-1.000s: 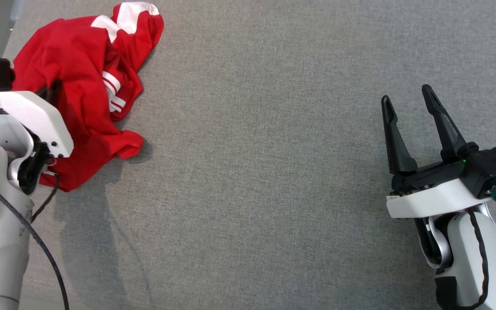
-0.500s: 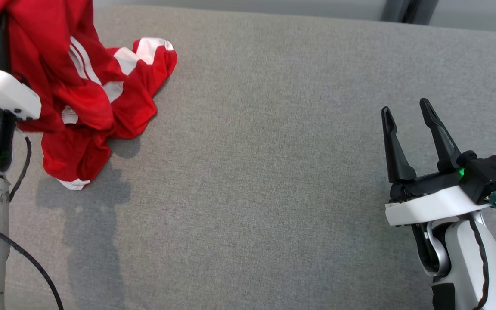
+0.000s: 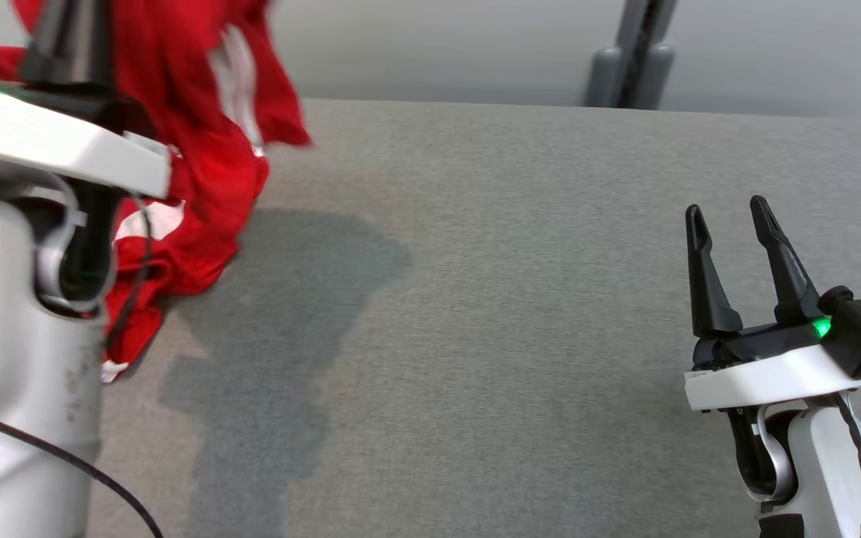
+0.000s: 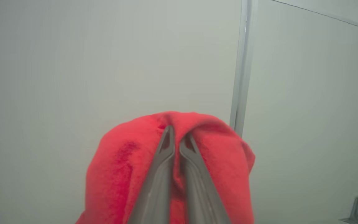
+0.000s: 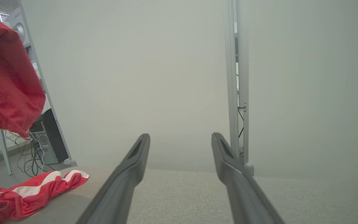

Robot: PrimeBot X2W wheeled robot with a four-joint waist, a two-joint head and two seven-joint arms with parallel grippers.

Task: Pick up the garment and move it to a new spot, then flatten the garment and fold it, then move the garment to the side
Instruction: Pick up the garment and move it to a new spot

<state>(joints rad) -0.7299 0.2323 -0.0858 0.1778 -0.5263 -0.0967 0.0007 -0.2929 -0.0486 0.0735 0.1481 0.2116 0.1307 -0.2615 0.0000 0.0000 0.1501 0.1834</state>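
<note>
While one garment (image 3: 206, 149), soft red knit with white stripes, hangs crumpled from left gripper (image 4: 177, 137), clenched on bunched fold, lower end rests on table (image 3: 513, 299), grey woven cloth, far left. Right gripper (image 3: 726, 211) released, two dark tapered fingers spread, well apart from garment.

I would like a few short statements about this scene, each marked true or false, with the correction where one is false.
1. The left end effector is shut on the red garment. True.
2. The right end effector grips a sleeve. False: it is open and holds nothing.
3. The whole garment lies flat on the grey surface. False: most of it hangs lifted, and one end lies on the surface.
4. The garment has white stripes. True.
</note>
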